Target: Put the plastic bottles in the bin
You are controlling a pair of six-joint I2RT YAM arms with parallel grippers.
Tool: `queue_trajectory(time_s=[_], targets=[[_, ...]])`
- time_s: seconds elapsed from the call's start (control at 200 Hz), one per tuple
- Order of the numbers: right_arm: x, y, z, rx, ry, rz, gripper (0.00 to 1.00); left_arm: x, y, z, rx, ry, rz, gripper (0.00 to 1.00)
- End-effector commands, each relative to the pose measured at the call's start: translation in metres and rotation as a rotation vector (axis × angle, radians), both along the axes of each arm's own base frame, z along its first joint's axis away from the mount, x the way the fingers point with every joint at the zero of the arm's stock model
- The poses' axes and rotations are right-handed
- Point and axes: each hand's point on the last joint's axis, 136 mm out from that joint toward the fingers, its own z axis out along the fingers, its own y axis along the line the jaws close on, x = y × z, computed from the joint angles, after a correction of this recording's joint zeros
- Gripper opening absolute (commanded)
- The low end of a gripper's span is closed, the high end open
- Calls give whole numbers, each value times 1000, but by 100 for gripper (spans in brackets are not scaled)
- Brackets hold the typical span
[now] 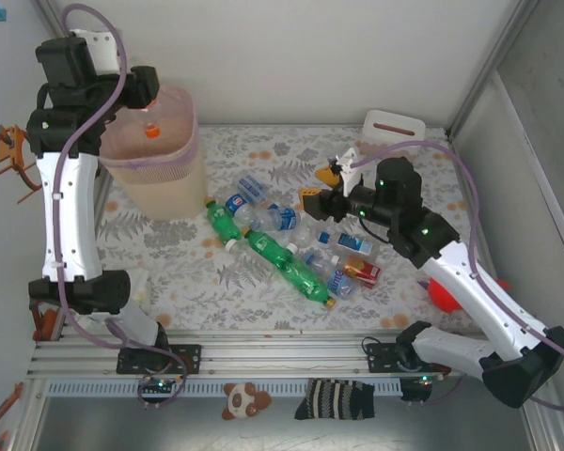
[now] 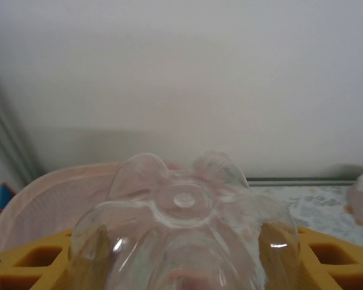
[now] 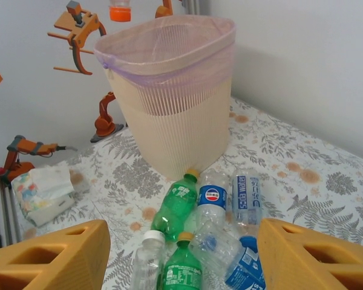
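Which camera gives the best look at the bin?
The right wrist view: the bin stands whole, its ribbed side and pink liner plain. The top view looks down into it, the left arm covering part of its rim. The left wrist view gives a pink strip of rim behind the held bottle.

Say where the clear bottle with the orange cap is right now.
Far left in the top view: the bottle hangs cap-down in the left arm's jaws, just above the open mouth of the bin.

Beige bin (image 3: 175, 130), pink liner (image 3: 169, 51), green bottles (image 1: 289, 265), clear bottle (image 2: 184, 232), grey floral table (image 1: 193, 282).
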Motion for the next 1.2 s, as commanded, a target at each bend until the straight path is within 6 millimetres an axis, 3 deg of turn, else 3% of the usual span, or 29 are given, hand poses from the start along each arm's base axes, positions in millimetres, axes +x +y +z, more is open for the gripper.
queue_trajectory(time_s=[0.0,0.18,0.456,0.876,1.067,1.192], targets=[[-1,-2,18,-1,-54,-8,64,7,30,-29,101,103,80,60],[0,-5,16,-17,-64,-22,65,31,62,-66,162,193,176,58],[0,-9,12,-43,-67,-35,65,51,90,-139,182,375,208,58],[1,-6,5,-49,-57,-27,65,57,87,-264,117,632,178,58],[0,-7,6,-55,-62,-28,65,56,84,-306,83,722,172,62],[1,-9,6,-59,-65,-37,65,57,81,-322,68,760,167,66]])
